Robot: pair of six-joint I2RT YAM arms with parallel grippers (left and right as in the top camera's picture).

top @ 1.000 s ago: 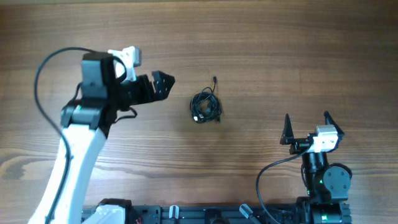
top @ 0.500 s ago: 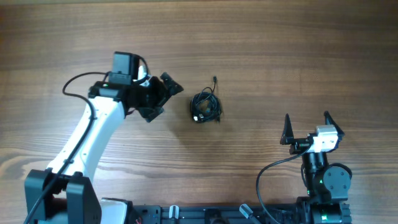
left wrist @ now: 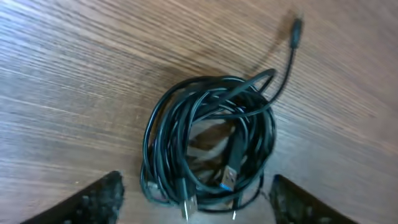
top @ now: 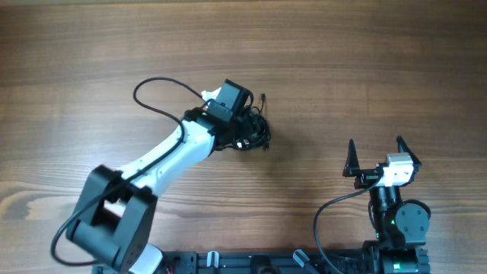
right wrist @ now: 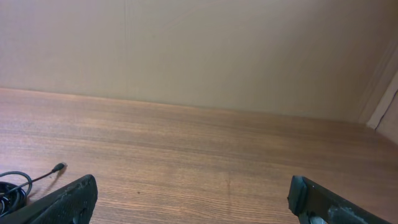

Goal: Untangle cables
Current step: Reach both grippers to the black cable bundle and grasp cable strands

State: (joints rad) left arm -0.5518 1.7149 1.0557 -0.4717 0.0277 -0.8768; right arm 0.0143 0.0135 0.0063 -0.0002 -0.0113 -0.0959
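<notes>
The cables (top: 257,129) lie as a small coiled black tangle mid-table, partly hidden under my left arm in the overhead view. In the left wrist view the coil (left wrist: 208,140) fills the centre, with one loose plug end (left wrist: 296,28) running off to the upper right and silver USB plugs at the near edge. My left gripper (left wrist: 196,202) is open, its fingertips on either side of the coil's near edge, just above it. My right gripper (top: 375,157) is open and empty at the right front. A cable end (right wrist: 25,182) shows at the left edge of the right wrist view.
The wooden table (top: 365,68) spreads bare around the coil. My left arm's own thicker black cable (top: 156,95) loops over the table to the left of the coil. A beige wall (right wrist: 199,50) stands beyond the table's far edge.
My left arm has swung to the right from the table's left side and now hangs over the coil. The coil and the right arm have not moved.
</notes>
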